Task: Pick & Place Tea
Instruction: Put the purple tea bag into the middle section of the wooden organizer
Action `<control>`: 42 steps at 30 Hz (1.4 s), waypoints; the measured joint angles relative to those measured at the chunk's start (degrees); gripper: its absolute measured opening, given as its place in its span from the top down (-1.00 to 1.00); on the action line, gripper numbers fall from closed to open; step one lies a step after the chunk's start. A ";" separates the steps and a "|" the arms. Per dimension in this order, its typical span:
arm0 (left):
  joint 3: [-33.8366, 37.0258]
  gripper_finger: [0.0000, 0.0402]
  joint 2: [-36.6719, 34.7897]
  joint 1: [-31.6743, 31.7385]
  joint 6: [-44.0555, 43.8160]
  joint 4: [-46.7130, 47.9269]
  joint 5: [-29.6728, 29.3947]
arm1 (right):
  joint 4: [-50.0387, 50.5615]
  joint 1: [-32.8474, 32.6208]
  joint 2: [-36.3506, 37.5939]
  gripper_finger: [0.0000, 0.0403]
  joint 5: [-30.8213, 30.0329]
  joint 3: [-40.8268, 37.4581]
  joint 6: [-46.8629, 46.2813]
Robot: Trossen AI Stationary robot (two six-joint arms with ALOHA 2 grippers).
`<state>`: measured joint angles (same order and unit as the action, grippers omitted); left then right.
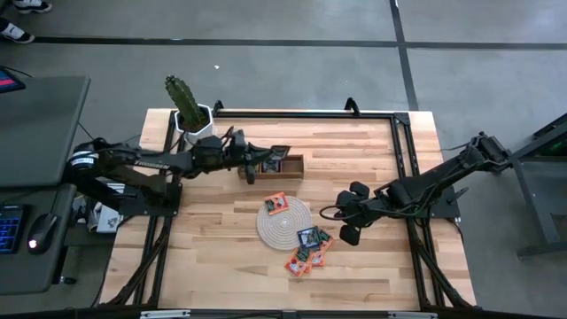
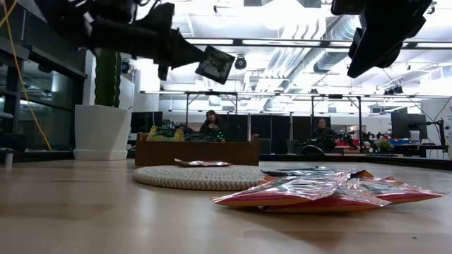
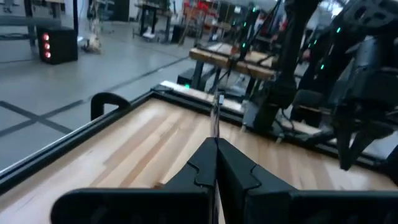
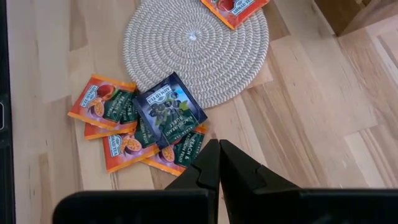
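A dark tea sachet (image 2: 215,63) hangs in the air over the brown wooden tray (image 1: 288,167) at the table's far side, with my left gripper (image 1: 266,159) shut on it. An orange sachet (image 1: 276,205) lies flat on the round woven mat (image 1: 285,223). Several more sachets (image 4: 143,124), orange and dark blue, lie overlapping on the table just off the mat's near right edge. My right gripper (image 4: 218,146) is shut with nothing between its fingers. It hovers above the table right of that pile. My left gripper pinches the dark sachet between its two fingers by one edge (image 3: 216,134). The fingers lie about level and come from the table's left. The sachet sticks out beyond the fingertips, edge-on in the wrist view and tilted like a diamond in the low view, lifted clear above the tray.
A potted cactus (image 1: 188,108) in a white pot stands at the table's far left corner, close behind my left arm. A black frame (image 1: 403,142) runs along the table's edges. Bare wood lies at the table's near left.
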<state>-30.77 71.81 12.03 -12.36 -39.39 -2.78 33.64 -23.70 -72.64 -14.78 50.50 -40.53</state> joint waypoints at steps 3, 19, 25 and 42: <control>3.03 1.00 0.21 0.00 -1.33 -4.53 -0.70 | -0.06 0.14 0.00 0.97 -0.07 0.00 0.01; 14.60 1.00 8.52 6.22 -10.45 -25.82 4.22 | -1.59 0.38 0.00 0.98 -1.80 0.00 0.01; 13.29 1.00 11.72 8.25 -12.22 -25.11 5.41 | -1.81 1.31 -0.02 0.96 -1.68 0.00 0.01; 6.59 1.00 11.78 9.13 -10.87 -5.41 2.03 | -1.85 1.59 -0.02 0.96 -2.83 0.00 0.56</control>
<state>-24.18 83.59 21.16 -23.22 -44.80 -0.76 31.79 -22.11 -72.66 -17.61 50.50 -39.97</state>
